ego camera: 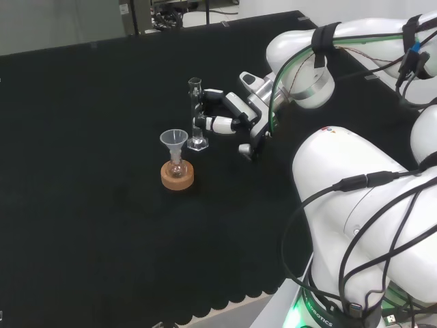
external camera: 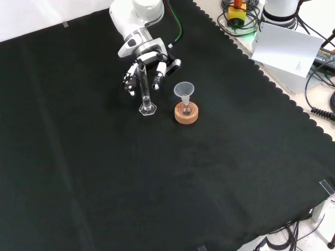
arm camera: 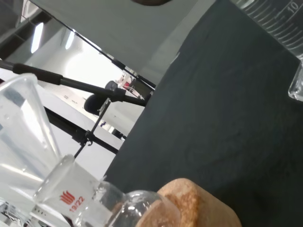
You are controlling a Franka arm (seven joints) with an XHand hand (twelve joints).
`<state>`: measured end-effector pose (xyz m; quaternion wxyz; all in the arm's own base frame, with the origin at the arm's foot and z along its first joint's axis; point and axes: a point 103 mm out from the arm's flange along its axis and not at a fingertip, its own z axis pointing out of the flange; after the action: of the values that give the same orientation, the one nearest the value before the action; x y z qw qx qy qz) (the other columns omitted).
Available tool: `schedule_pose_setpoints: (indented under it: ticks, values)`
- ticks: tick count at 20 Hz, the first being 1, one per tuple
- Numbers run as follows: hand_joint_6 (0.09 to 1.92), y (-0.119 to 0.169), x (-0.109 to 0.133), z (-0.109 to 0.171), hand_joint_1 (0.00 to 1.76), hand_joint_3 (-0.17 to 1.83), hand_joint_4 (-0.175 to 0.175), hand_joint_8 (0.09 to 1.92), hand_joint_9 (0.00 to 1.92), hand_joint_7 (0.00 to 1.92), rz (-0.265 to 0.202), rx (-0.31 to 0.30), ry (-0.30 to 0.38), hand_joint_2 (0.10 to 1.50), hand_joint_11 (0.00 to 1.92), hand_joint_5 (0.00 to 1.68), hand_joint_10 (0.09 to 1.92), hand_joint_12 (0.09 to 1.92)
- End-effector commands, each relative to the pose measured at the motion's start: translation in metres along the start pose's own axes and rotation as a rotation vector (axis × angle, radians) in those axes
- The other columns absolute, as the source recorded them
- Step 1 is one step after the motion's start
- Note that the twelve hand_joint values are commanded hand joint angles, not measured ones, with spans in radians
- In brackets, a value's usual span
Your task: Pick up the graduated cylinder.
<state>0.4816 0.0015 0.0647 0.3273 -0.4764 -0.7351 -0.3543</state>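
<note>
The black-and-white robot hand (external camera: 145, 65) has its fingers still open around the tall clear glass graduated cylinder (external camera: 145, 89), which is standing upright on the cloth, just left of it in the head view.

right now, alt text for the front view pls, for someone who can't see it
The hand reaches down from the top, fingers still open around an upright clear cylinder standing on black cloth. Right of it, a small flask with a funnel in its neck sits on a cork ring.

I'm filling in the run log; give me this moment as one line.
hand: fingers still open round graduated cylinder | cylinder: upright, base on cloth | funnel in flask on cork ring: beside, untouched
</note>
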Motion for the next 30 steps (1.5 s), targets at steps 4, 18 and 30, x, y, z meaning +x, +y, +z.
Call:
schedule_pose_setpoints:
  ticks: [4, 18, 30]
  values:
    - [0.14, 0.006, -0.005, 0.001, 1.05, -0.17, -0.037, 0.64, 0.70, 0.47, -0.002, -0.040, 0.038, 1.02, 0.52, 0.66, 0.51, 1.19]
    - [0.44, 0.011, -0.004, 0.011, 1.06, -0.17, -0.030, 0.63, 0.77, 0.51, -0.018, -0.026, 0.073, 1.02, 0.61, 0.56, 0.44, 1.14]
    - [0.58, 0.011, -0.003, 0.013, 1.05, -0.17, -0.026, 0.65, 0.88, 0.58, -0.014, -0.049, 0.068, 1.08, 0.75, 0.62, 0.42, 1.08]
